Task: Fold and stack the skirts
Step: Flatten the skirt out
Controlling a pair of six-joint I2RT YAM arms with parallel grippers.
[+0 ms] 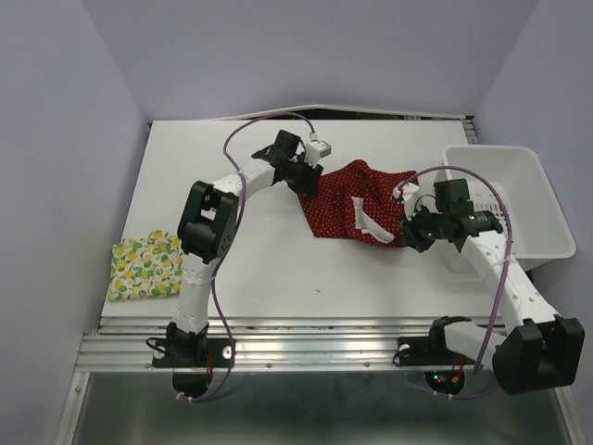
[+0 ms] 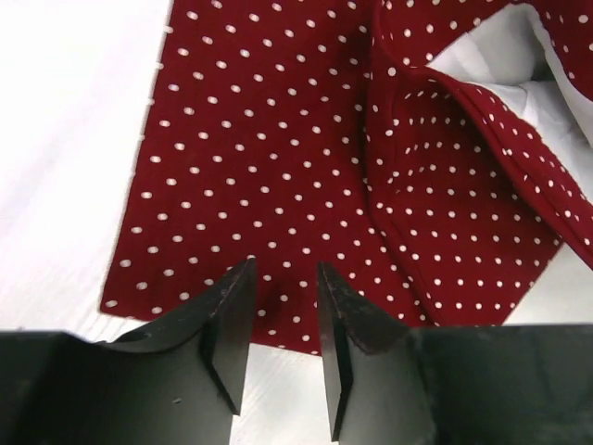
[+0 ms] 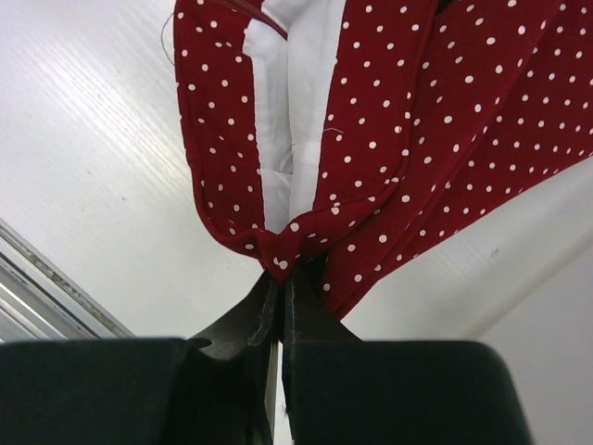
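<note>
The dark red polka-dot skirt lies crumpled at the table's middle right, its white lining showing. My right gripper is shut on a bunched corner of the skirt, lifted slightly off the table. My left gripper hovers at the skirt's far left edge, open, its fingers just above the red cloth with nothing between them. The lemon-print skirt lies folded flat at the table's near left edge.
A white plastic bin stands at the right edge of the table, close behind my right arm. Metal rails run along the near edge. Purple walls enclose the table on three sides.
</note>
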